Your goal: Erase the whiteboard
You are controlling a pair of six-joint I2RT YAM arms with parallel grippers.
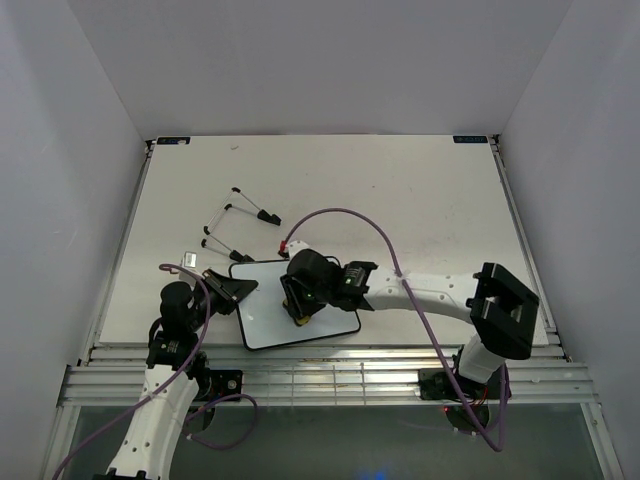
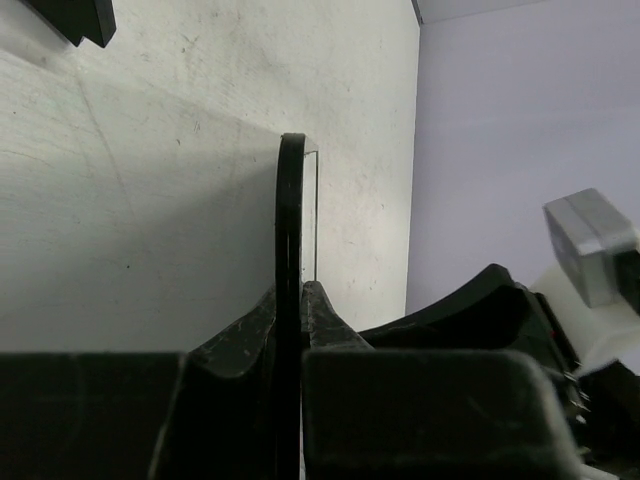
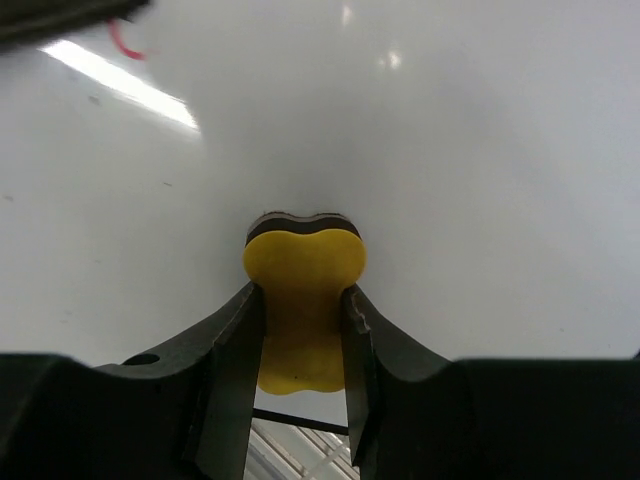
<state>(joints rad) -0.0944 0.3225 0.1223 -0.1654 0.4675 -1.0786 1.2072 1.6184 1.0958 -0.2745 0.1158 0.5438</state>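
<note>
Two-arm erasing set-up, seen from above and from both wrists. At the near left, the left gripper (image 1: 235, 288) is closed flat on the left edge of the whiteboard (image 1: 265, 322), a small white rectangular board with a thin black rim and rounded corners. The left wrist view shows that rim (image 2: 290, 220) edge-on, pinched between the two black fingers (image 2: 240, 340). The whiteboard is held up above the pale, scuffed table (image 1: 420, 200), near its front edge and between the two arms. Over the middle of the board, the right gripper (image 1: 300, 315) clamps a small yellow peanut-shaped eraser (image 3: 305, 265) by its waist. The eraser's dark underside faces the white surface (image 3: 450, 150) and appears to press on it.

Progress: almost every uncovered part of the board reads plain white in both views. Erasing therefore looks largely done. The patch under the right gripper is hidden and cannot be checked. One short red mark (image 3: 125, 42) shows near the top left of the right wrist view — ink or something else, it cannot be told. If it is ink, that corner is what is left.

Beyond the board lie thin white rods (image 1: 240, 218) with black tips. No writing is legible anywhere — two dark labels (image 1: 173, 140) at the table's far corners are too small to read.
</note>
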